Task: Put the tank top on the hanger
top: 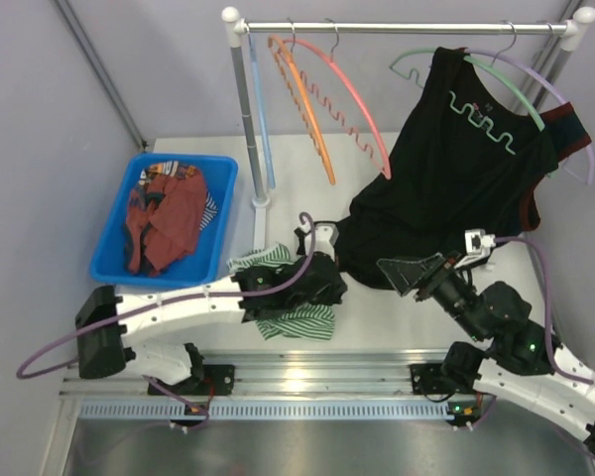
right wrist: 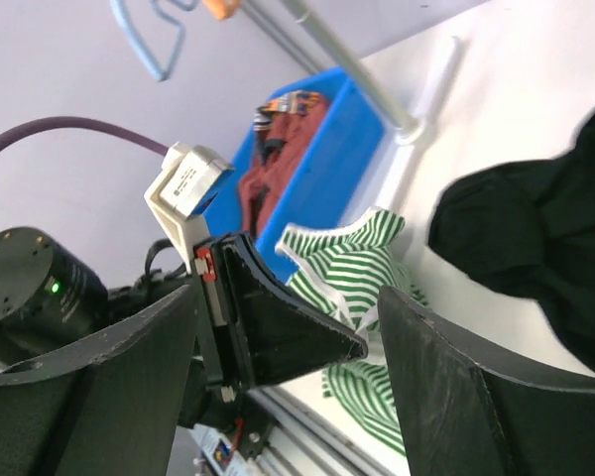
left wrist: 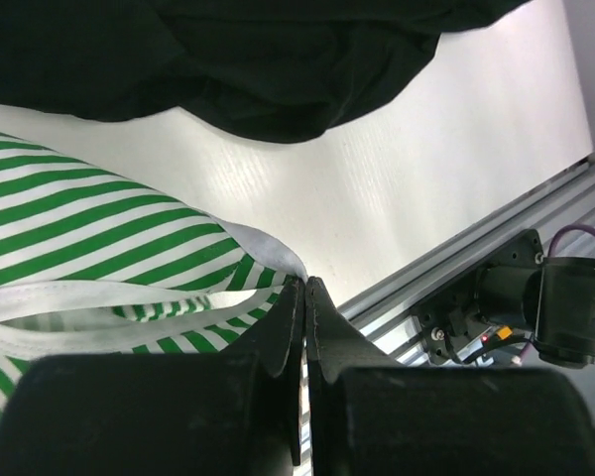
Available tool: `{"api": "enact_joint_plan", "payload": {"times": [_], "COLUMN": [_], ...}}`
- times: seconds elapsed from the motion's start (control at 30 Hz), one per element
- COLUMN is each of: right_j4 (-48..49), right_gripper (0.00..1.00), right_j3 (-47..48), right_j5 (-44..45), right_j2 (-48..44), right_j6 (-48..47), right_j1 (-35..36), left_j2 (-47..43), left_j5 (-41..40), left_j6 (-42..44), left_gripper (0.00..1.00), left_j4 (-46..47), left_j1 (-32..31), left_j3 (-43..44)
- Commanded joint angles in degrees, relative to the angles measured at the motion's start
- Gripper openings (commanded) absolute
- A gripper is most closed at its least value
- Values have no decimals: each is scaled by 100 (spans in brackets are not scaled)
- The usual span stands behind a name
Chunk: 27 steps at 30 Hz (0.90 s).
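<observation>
Found the tank top (top: 302, 322) crumpled on the worktop (top: 397, 322) near the front edge, just beside the lower hem of the black garment (top: 446, 178). Logged stripes showing on either side of the left arm's wrist, middle of the cloth hidden beneath it.

Saw the left claw (left wrist: 304, 285) pressed closed, tips meeting on a fold of white trim at the edge of the tank top. Noted striped cloth spreading away to the left in the wrist view and bare worktop to the right.

Saw the right claw (right wrist: 372, 342) spread wide with nothing between the fingers, raised off the worktop and aimed toward the tank top and the left arm. Noted it close to the black garment's hem; cannot tell whether touching.

Found the hanger (top: 369, 114) up on the rail (top: 407, 27), hung by its metal hook, pink arc outermost with the wavy arm inside it. Well apart from the tank top. Marked an orange hanger (top: 309, 124) just beside it to the left.

Noted the black garment hung on the right half of the rail, bottom pooled on the worktop. Logged a blue bin (top: 190, 160) at the left rear, with red patterned cloth (top: 169, 223) heaped inside.
</observation>
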Motion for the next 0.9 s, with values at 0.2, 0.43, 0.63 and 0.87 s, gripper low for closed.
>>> {"api": "enact_joint_plan", "payload": {"times": [0.2, 0.43, 0.63, 0.87], "right_j4": [-1137, -1014, -1215, -1777], "right_gripper": [76, 77, 79, 80], "right_j3": [399, 477, 1039, 2952], "right_j5": [719, 719, 860, 1228], "right_j2": [-93, 241, 592, 1671], "right_j6": [-28, -98, -607, -1670], "right_j1": [67, 67, 67, 58], "left_j2": [1239, 828, -200, -1378], "left_j5": [327, -296, -420, -395], "left_j6": [-127, 154, 585, 875], "left_gripper": [35, 48, 50, 49], "left_j4": [979, 461, 443, -173], "left_j1": [-437, -437, -438, -429], "left_j3": [361, 195, -323, -570]}}
